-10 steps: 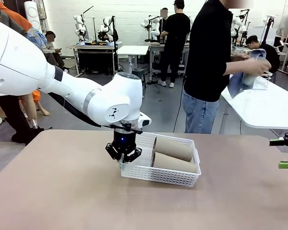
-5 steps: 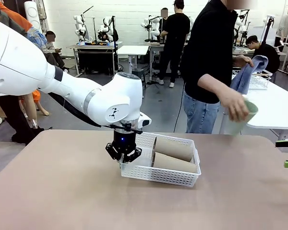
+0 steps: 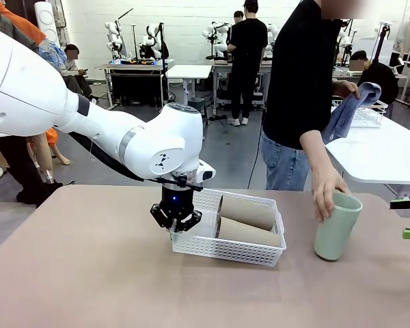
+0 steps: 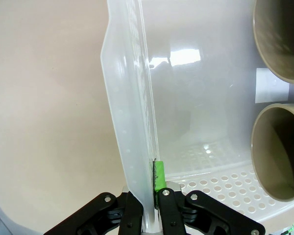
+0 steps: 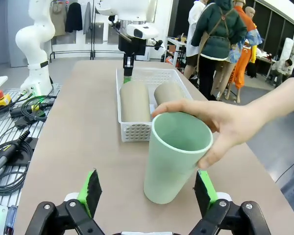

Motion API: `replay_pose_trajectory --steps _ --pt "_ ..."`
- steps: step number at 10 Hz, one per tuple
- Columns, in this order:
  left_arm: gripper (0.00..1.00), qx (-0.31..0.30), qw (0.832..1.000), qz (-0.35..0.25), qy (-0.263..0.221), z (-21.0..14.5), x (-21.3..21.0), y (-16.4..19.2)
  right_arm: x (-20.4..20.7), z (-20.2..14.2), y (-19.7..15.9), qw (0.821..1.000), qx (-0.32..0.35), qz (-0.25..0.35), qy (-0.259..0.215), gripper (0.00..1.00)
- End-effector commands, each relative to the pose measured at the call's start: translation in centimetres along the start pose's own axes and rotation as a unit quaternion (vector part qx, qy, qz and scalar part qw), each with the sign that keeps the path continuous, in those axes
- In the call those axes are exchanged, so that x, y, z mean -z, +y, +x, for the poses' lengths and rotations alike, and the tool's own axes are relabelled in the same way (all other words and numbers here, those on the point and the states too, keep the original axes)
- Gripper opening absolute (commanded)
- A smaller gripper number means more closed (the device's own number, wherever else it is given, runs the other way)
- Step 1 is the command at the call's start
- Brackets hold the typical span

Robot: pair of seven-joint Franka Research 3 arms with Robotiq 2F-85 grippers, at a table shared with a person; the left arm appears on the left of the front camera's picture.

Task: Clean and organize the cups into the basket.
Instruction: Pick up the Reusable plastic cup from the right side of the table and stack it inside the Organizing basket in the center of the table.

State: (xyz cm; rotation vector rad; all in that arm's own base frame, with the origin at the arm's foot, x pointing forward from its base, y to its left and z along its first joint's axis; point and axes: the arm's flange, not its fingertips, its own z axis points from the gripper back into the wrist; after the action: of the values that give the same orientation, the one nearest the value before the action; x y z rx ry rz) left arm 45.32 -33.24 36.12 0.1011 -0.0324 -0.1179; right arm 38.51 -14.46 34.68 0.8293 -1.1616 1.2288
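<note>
left claw [image 3: 176,228] downward, pinched on basket [image 3: 256,254] rim; right claw [image 5: 148,192] spread wide before mint cup [image 5: 175,155]

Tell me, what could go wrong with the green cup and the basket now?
1. A person's hand holds the rim of the green cup, right before the open right gripper; closing in now might pinch fingers.
2. The cup is tall and tilted, so a bump could tip it.
3. The left gripper is clamped on a wall of the basket; a tug might slide it and roll the two brown cups inside.
</note>
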Motion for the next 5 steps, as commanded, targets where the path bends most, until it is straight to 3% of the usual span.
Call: replay_pose_trajectory --steps 1,5 --pt "0.0 0.007 1.0 0.008 0.002 -0.3 0.44 -0.12 0.19 0.04 0.59 1.0 -0.004 -0.001 0.002 1.0" --pt "0.0 0.007 1.0 0.008 0.002 -0.3 0.44 -0.12 0.19 0.04 0.59 1.0 -0.004 -0.001 0.002 1.0"
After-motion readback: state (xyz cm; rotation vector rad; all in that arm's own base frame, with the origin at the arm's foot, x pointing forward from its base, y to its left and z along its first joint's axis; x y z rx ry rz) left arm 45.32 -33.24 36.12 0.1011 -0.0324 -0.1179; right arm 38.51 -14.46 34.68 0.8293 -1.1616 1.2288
